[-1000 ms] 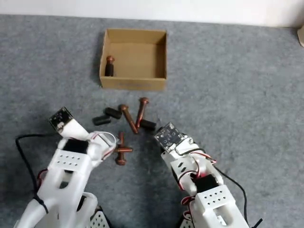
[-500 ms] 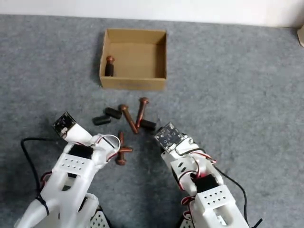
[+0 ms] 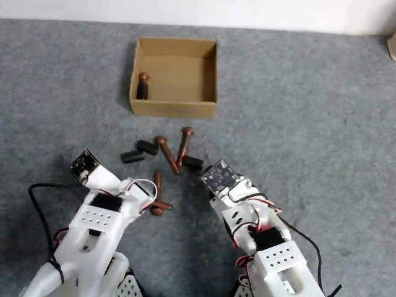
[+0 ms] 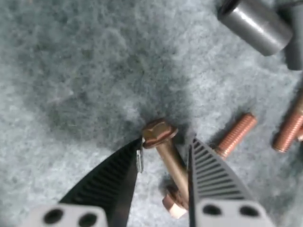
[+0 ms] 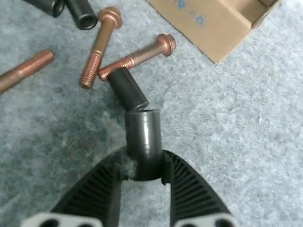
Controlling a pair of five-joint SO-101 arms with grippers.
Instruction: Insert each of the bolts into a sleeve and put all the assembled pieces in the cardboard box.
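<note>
My left gripper [image 4: 165, 151] stands open low over the carpet, its fingers on either side of a copper bolt [image 4: 166, 153] that lies across a second bolt [image 4: 173, 206]. In the high view this gripper [image 3: 153, 197] is over the two bolts [image 3: 158, 193] left of centre. A black sleeve [image 5: 143, 137] is clamped in my right gripper [image 5: 144, 165], which is shut on it just above the carpet. Another sleeve [image 5: 127, 89] lies right in front of it. The cardboard box [image 3: 176, 106] at the back holds one assembled piece [image 3: 143, 85].
Two more bolts [image 3: 167, 153] [image 3: 184, 145] form a V between the box and the arms. Two loose sleeves [image 3: 146, 147] [image 3: 132, 156] lie to their left and one [image 3: 193, 163] to their right. Open grey carpet spreads on the right side.
My left arm has swung in toward the two crossed bolts and come down around one. The crosswise bolt has shifted a little toward the arm. The right arm has kept still.
</note>
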